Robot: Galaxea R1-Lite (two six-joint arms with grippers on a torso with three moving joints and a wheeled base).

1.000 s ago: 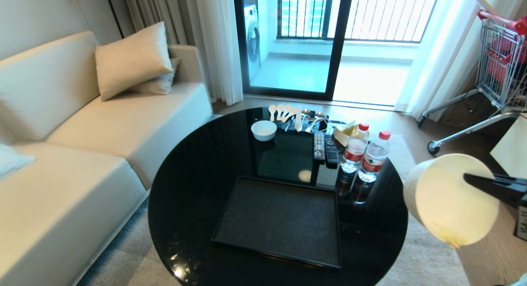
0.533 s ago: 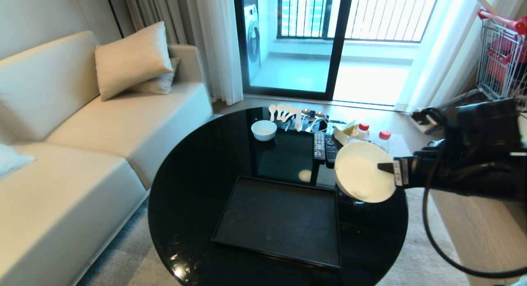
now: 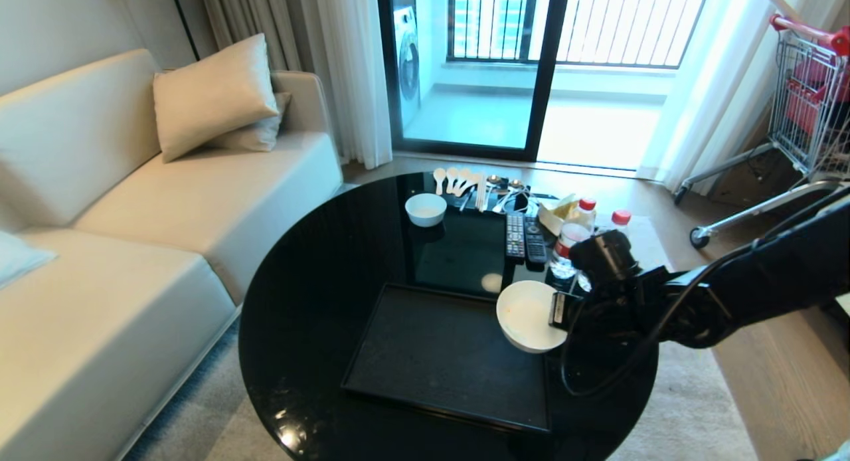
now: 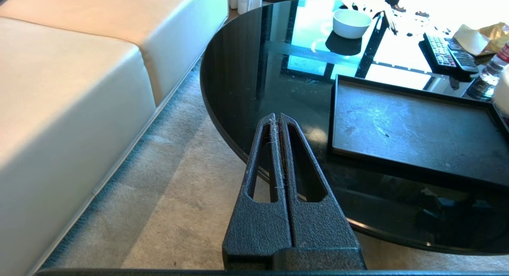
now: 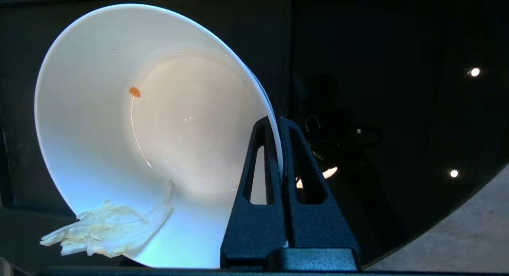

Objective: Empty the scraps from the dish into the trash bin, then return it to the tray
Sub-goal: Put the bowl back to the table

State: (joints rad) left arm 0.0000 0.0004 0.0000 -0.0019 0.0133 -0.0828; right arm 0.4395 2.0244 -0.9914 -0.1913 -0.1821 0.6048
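My right gripper [image 3: 556, 309] is shut on the rim of the dish [image 3: 529, 315], a deep white bowl held over the far right corner of the black tray [image 3: 425, 355]. In the right wrist view one finger lies inside the dish [image 5: 159, 121] and one outside. Pale scraps [image 5: 103, 232] cling at its rim, and one orange chunk [image 5: 134, 92] sticks to the wall. The bowl's opening is tilted. My left gripper [image 4: 276, 117] is shut and empty, parked over the carpet by the table's near left edge. The trash bin is out of view.
On the round black glass table [image 3: 319, 281] beyond the tray stand a smaller white bowl [image 3: 425, 209], two remotes [image 3: 524, 238], two water bottles [image 3: 576, 238] and spoons [image 3: 458, 180]. A cream sofa [image 3: 133, 248] is on the left and a shopping cart [image 3: 807, 95] on the far right.
My right arm has swung the dish from beyond the table's right edge leftward and down to the tray's far right corner. The dish has turned more upright. The left arm has not moved.
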